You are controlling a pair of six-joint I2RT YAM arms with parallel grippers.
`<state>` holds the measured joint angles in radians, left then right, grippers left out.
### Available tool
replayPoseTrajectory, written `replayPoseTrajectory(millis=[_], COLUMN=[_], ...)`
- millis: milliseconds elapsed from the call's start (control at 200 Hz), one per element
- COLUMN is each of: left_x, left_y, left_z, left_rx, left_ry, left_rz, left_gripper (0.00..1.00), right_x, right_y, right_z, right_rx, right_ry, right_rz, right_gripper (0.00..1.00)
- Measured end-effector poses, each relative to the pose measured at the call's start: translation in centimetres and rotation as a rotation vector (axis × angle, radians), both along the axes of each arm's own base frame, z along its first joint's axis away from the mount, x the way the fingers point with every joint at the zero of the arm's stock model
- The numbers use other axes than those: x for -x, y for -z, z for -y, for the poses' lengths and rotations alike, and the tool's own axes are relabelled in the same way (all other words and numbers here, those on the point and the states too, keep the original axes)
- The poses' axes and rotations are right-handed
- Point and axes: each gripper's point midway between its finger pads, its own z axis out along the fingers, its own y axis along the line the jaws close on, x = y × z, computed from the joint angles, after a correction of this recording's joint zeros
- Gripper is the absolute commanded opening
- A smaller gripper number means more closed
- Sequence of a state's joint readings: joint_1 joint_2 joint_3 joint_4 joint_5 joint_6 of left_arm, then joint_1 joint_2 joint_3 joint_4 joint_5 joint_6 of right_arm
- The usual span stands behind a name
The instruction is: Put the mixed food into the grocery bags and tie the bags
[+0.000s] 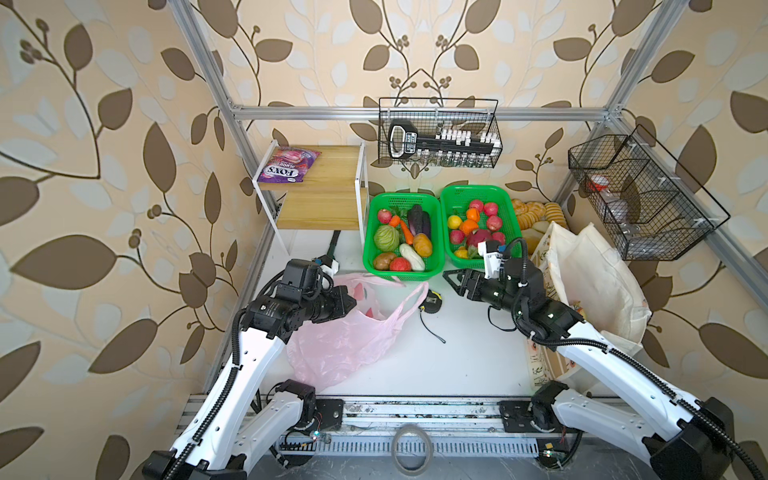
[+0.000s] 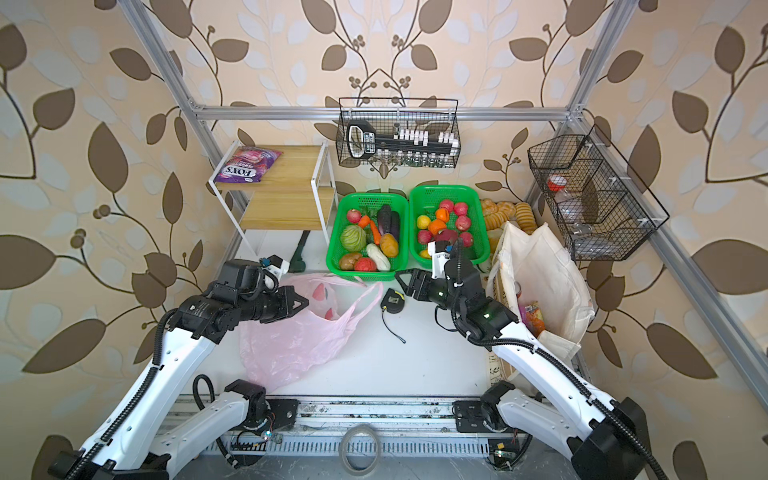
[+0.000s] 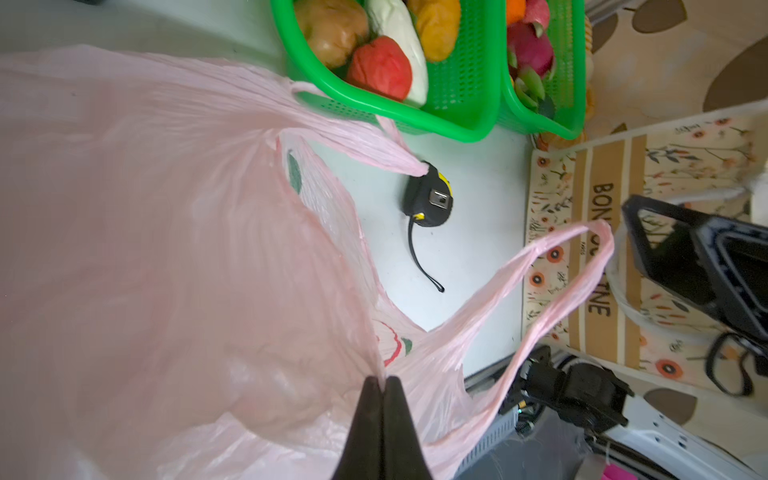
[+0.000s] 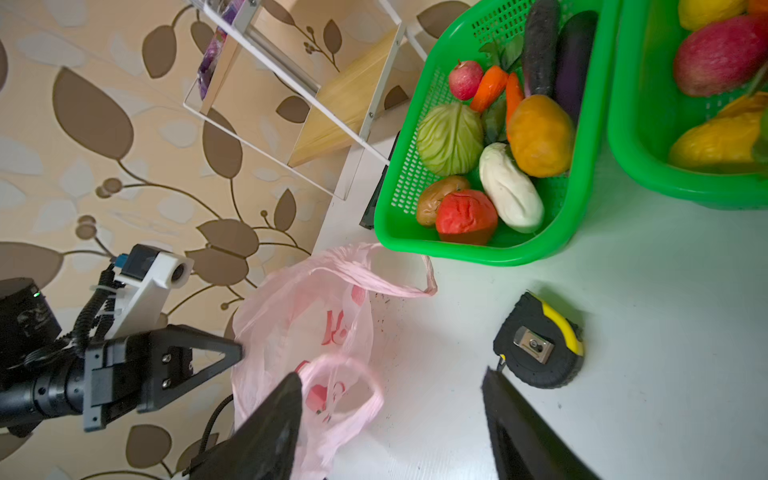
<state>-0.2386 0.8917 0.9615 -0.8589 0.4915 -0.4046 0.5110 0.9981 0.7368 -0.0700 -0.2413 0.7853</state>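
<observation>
Fig.: bag-opening stage, as judged. The left gripper is pinched tight on the mouth rim of the pink bag, no gap btw. its fingers. The bag slumps on the table on the left arm's side, mouth toward the middle. The right gripper is empty, jaws well apart, aimed at the bag. Key relation: the near loop handle runs from the mouth toward the right gripper, long axis approx. along the line joining both grippers, so the right arm is the nearer for taking it. The far loop handle lies just beside the veg basket. Food not yet bagged: dragon fruit & a lemon sit in the fruit basket, just behind the right wrist; the purple FOX'S packet lies on the shelf, well apart. The canvas tote stands behind the right arm, w/ packets showing inside. Unclear: whether the pink bag holds anything (red shapes through the film look like print); near loop handle blurred in right wrist view; whether a handle touches the tape measure, since views disagree.
</observation>
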Motion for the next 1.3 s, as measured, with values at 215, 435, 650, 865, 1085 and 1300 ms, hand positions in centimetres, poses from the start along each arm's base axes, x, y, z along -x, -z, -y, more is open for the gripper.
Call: replayPoseTrajectory(millis=[215, 435, 650, 865, 1085, 1300], left_x=[1.4, 1.2, 0.6, 0.5, 0.6, 0.6], left_y=[-2.2, -4.2, -4.4, -4.7, -3.7, -3.7], left_z=[2.1, 2.8, 2.9, 3.0, 2.9, 2.9], left_rx=[0.090, 0.147, 0.165, 0.176, 0.171, 0.171], left_ry=[0.168, 0.193, 0.181, 0.171, 0.167, 0.168], left_rz=[0.065, 0.158, 0.173, 0.179, 0.162, 0.164], left_gripper=[0.00, 0.00, 0.00, 0.00, 0.00, 0.00], right_x=[0.8, 3.2, 6.0, 6.5, 5.6, 7.2], right_y=[3.9, 3.7, 4.6, 6.2, 1.9, -3.2], right_z=[-0.5, -4.1, -6.4, -3.8, -1.0, -2.1], right_rx=[-0.052, -0.113, -0.112, -0.130, -0.078, 0.107], right_ry=[-0.031, -0.140, -0.148, -0.044, -0.015, -0.229], right_rz=[-0.116, -0.135, -0.187, -0.203, -0.014, 0.323], right_gripper=[0.68, 0.68, 0.74, 0.77, 0.77, 0.78])
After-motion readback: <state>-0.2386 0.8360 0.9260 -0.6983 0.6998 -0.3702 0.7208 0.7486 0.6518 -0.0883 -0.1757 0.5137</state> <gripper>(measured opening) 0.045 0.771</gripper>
